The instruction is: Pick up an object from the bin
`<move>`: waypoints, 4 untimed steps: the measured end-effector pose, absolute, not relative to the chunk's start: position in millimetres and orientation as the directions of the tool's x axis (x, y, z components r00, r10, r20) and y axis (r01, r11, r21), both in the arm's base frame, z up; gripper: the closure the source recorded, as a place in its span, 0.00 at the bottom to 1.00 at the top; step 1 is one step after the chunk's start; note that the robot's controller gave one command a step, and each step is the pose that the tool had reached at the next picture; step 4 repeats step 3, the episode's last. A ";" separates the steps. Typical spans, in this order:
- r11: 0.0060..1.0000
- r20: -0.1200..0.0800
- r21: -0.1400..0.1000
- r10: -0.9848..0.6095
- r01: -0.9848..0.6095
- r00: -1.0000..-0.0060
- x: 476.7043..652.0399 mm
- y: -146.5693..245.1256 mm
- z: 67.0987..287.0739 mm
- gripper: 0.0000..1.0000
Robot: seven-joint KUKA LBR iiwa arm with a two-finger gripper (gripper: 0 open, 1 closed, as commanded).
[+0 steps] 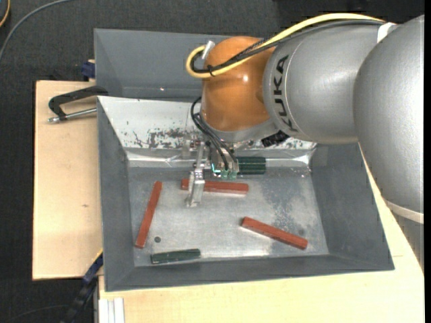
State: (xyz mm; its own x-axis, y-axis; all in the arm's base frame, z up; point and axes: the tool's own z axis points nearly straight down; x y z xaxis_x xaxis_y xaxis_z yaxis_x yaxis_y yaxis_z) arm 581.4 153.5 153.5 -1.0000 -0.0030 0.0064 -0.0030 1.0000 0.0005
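Observation:
My gripper (196, 192) hangs below the orange wrist cover at the middle of the bin, near the back wall. It is over the left end of a red flat stick (227, 188) that lies crosswise on the bin floor. A dark green stick (253, 165) lies just behind and to the right of the gripper, against the back wall.
Another red stick (149, 214) lies slanted at the left of the bin, and a third red one (274, 233) lies at the front right. A second dark green stick (175, 255) rests by the front wall. The arm covers the bin's right rear.

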 end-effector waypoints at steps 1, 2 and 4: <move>0.998 0.008 -0.002 0.065 0.065 -0.998 572.4 116.6 69.4 0.00; 0.998 -0.001 0.002 0.063 0.063 -0.998 575.2 118.7 74.3 1.00; 0.997 -0.014 0.005 0.079 0.079 -0.997 581.1 108.4 219.8 1.00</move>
